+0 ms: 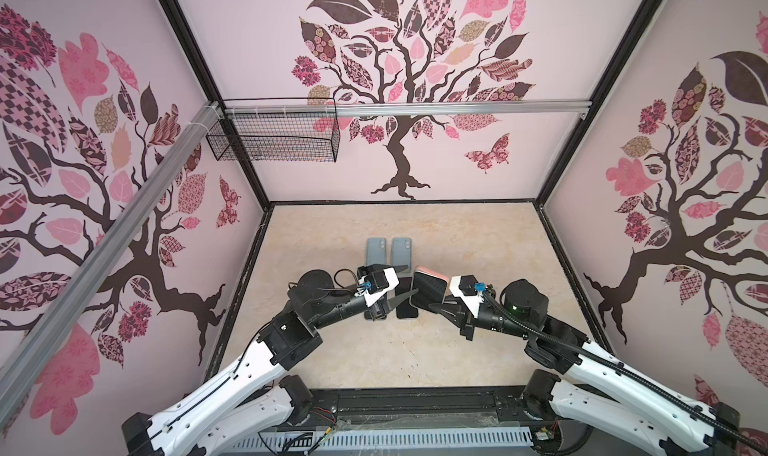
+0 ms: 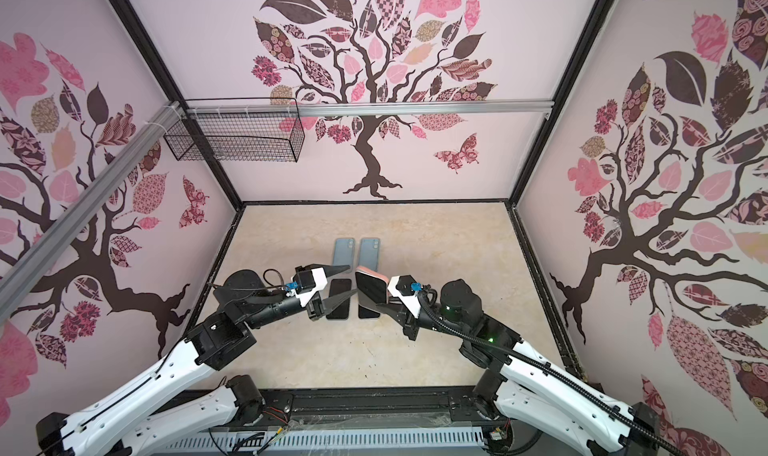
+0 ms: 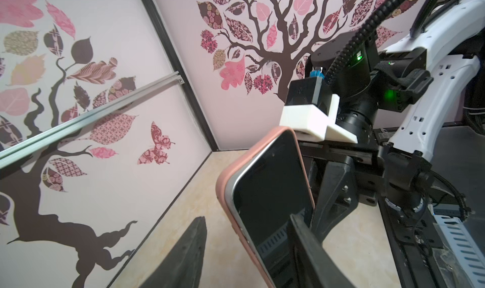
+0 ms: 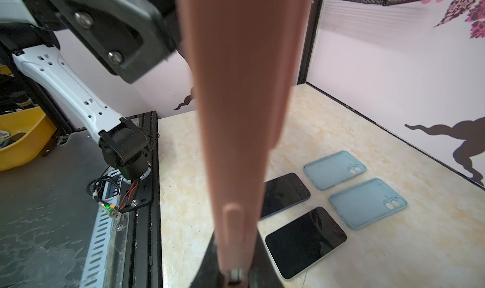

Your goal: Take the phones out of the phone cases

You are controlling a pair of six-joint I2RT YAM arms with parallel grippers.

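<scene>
Pink silicone first: the pink case (image 3: 222,192) is up off the tabletop (image 1: 374,350), standing on edge, with the phone (image 3: 273,194) in it, dark screen turned toward the left arm. In the left wrist view the phone's silver edge shows bare beside the pink lip along one long side and round one corner; elsewhere the lip wraps it.

Right claw (image 4: 233,268) is pinched narrow on the pink case, one finger on either face. Its wrist camera sees mostly the blurred pink side edge.

Left claw (image 1: 411,281) has its jaws half open, holding nothing. The cased phone sits between its two fingers: one finger lies across the screen side, the other stands clear of the pink back. Contact with the glass can't be told from these views.

On the tabletop beneath and beyond:
- two blue cases (image 4: 334,170) (image 4: 367,202), empty, insides up, side by side toward the back wall
- two loose phones (image 4: 284,194) (image 4: 305,243), screens up, side by side just nearer the arms than the blue cases; in both top views one is partly hidden by the left claw

Wire basket (image 1: 274,136) hangs on the back rail, well apart from all this.
</scene>
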